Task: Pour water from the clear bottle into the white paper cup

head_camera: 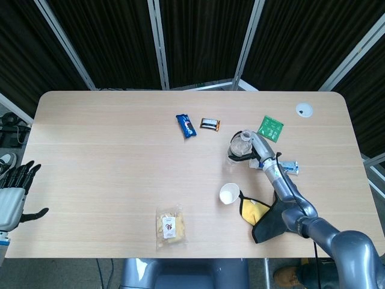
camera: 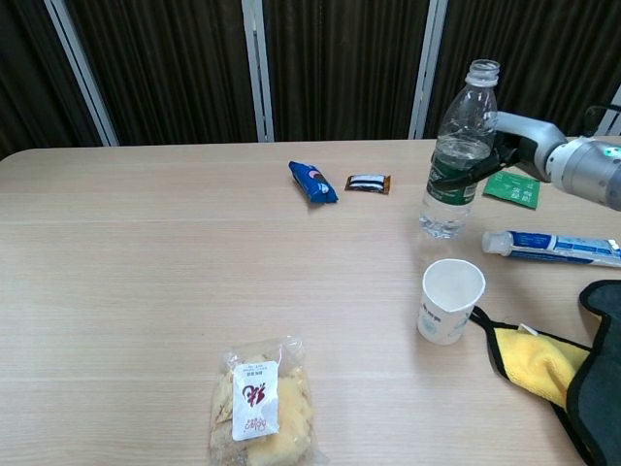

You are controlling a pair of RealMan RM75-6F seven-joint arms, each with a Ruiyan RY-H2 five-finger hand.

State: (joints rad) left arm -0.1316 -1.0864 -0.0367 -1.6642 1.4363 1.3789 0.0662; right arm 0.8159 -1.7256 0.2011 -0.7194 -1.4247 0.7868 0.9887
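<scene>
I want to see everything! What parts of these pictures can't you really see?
- Right hand: chest view, partly behind the clear bottle it grips.
- Black cloth: chest view, cut off by the right edge.
- Tube lettering: too small in both views.
- Inside of the white paper cup: too small to tell in head view.

A clear bottle (camera: 457, 155) with a dark green label is held up in the right hand behind a white paper cup (camera: 450, 300) on a pale wood-grain table (camera: 146, 272). Around them lie a blue snack wrapper (camera: 312, 182), a brown and white bar (camera: 368, 183), a green packet (camera: 511, 188), a white and blue tube (camera: 548, 247), and a yellow cloth (camera: 534, 357) edged in black. A clear bag of yellow crisps (camera: 260, 406) carries a white label with red marks, and the right hand (camera: 505, 153) is silver-grey with black fingers.
</scene>
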